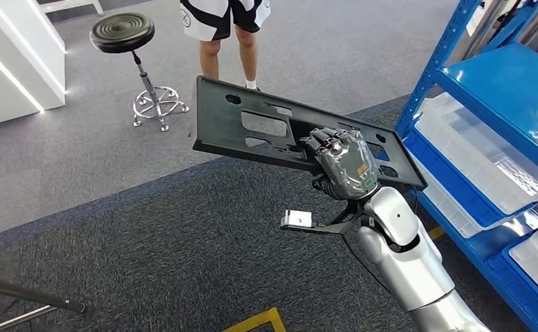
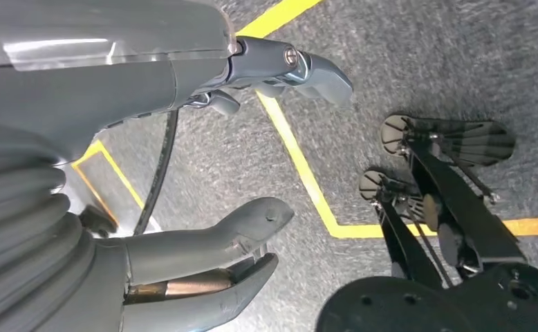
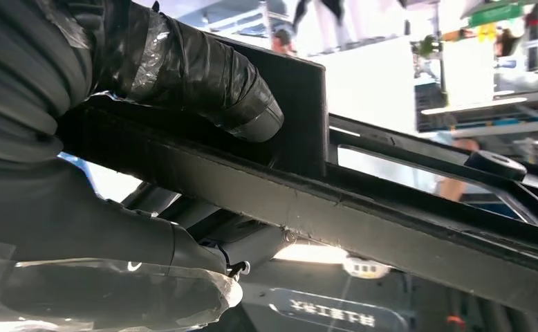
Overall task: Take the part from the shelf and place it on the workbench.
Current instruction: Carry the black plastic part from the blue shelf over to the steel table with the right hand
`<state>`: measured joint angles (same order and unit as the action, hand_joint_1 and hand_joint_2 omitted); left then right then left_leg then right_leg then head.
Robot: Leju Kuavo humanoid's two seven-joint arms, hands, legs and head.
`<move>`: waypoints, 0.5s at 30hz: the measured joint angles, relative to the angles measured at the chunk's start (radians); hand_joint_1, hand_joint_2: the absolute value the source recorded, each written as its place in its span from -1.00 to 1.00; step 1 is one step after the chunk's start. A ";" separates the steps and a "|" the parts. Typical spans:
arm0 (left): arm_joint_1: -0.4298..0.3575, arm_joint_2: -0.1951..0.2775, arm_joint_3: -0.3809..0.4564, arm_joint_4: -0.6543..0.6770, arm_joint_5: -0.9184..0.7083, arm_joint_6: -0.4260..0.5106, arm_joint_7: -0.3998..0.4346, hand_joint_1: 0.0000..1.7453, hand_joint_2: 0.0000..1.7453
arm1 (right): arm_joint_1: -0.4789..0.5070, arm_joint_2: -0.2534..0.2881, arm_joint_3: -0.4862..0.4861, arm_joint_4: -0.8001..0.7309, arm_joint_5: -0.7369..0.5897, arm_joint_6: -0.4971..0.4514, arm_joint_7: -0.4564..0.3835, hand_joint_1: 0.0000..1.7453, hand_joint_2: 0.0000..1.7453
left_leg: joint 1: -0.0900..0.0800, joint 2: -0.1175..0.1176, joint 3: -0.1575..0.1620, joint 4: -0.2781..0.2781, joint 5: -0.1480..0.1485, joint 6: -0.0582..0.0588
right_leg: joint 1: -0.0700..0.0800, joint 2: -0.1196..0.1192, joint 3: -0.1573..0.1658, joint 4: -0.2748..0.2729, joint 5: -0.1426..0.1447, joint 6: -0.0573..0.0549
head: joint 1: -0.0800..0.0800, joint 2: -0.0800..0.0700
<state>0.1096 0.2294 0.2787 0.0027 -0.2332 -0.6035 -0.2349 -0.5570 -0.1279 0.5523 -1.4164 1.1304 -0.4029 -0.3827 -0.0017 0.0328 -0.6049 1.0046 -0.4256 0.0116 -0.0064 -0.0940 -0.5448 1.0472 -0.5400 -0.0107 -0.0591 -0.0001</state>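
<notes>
Head view. Item one: the part (image 1: 266,128), a flat black plastic panel with rectangular cut-outs and small holes, held clear of the blue shelf (image 1: 501,83) and out over the grey carpet (image 1: 149,242). Our right robot hand (image 1: 342,162) has its fingers curled over the panel's near long edge, near the middle of its length, so the panel juts out to both sides; it sits slightly tilted. We judge the edge grip was chosen because the panel is too wide to span, and the long overhang could let it swing or slip. Item two: clear plastic bins (image 1: 474,155) lie on the shelf tiers at the right. Item three: a black round stool (image 1: 122,31) on a chrome base, and beside it a person's legs (image 1: 228,55), both well apart from the part. We see no desk here, so we judge the carry is under way and the placing not yet done.

Left wrist view. Our left robot hand (image 2: 252,159) hangs over the carpet with its fingers spread and nothing in it. Yellow floor tape (image 2: 301,166) runs beneath.

Right wrist view. The taped thumb (image 3: 204,79) presses one face of the part and the fingers (image 3: 155,242) wrap the opposite side, clamping the panel's rim between them.
</notes>
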 joint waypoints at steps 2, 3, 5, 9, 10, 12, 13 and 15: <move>-0.003 -0.003 0.005 0.000 0.000 0.000 0.001 -1.00 1.00 | 0.001 -0.001 -0.004 -0.001 0.000 -0.002 -0.002 1.00 1.00 | 0.005 -0.022 0.006 -0.010 0.006 0.009 | -0.004 0.061 -0.037 0.080 -0.047 0.003 | 0.001 0.000; -0.006 -0.004 0.006 0.000 0.000 0.000 0.001 -1.00 1.00 | 0.003 -0.003 -0.005 -0.001 0.001 -0.003 -0.003 1.00 1.00 | 0.006 -0.034 0.006 -0.011 0.006 0.012 | -0.006 0.082 -0.070 0.144 -0.077 0.003 | 0.001 0.000; -0.010 -0.007 0.009 0.000 0.001 0.001 0.001 -1.00 1.00 | 0.012 -0.007 -0.006 -0.001 0.001 -0.003 -0.003 1.00 1.00 | 0.006 -0.062 0.006 -0.007 0.004 0.014 | -0.007 0.092 -0.128 0.243 -0.102 0.005 | 0.001 0.000; -0.009 -0.013 0.013 0.000 0.001 0.004 0.003 -1.00 1.00 | 0.018 -0.011 -0.010 0.000 0.006 -0.004 -0.004 1.00 1.00 | 0.012 -0.121 0.001 0.017 -0.008 0.001 | -0.020 0.133 -0.081 0.099 0.017 0.015 | 0.001 0.000; -0.010 -0.013 0.013 0.000 0.001 0.004 0.003 -1.00 1.00 | 0.018 -0.012 -0.011 0.000 0.007 -0.005 -0.005 1.00 1.00 | 0.012 -0.135 -0.005 0.028 -0.012 -0.005 | -0.023 0.155 -0.065 0.060 0.035 0.016 | 0.001 0.000; -0.009 -0.014 0.014 0.000 0.000 0.005 0.004 -1.00 1.00 | 0.020 -0.013 -0.013 0.001 0.009 -0.007 -0.006 1.00 1.00 | 0.015 -0.158 -0.019 0.040 -0.014 -0.016 | -0.022 0.176 -0.061 0.040 0.037 0.013 | 0.000 0.000; -0.007 -0.014 0.014 0.000 0.000 0.005 0.004 -1.00 1.00 | 0.020 -0.013 -0.014 0.000 0.010 -0.007 -0.006 1.00 1.00 | 0.017 -0.169 -0.025 0.041 -0.012 -0.020 | -0.021 0.163 -0.062 0.039 0.039 0.006 | 0.000 0.000; -0.001 -0.017 0.014 0.000 -0.003 0.006 0.005 -1.00 1.00 | 0.017 -0.012 -0.015 -0.001 0.011 -0.008 -0.007 1.00 1.00 | 0.018 -0.144 -0.034 0.053 -0.018 -0.029 | -0.019 0.138 -0.057 0.032 0.042 -0.009 | 0.000 0.000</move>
<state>0.1085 0.2128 0.2929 0.0027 -0.2360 -0.5970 -0.2298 -0.5397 -0.1398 0.5368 -1.4170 1.1417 -0.4107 -0.3893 0.0160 -0.1111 -0.6392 1.0573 -0.4431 -0.0170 -0.0257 0.0441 -0.6017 1.0789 -0.4985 -0.0193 -0.0594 -0.0003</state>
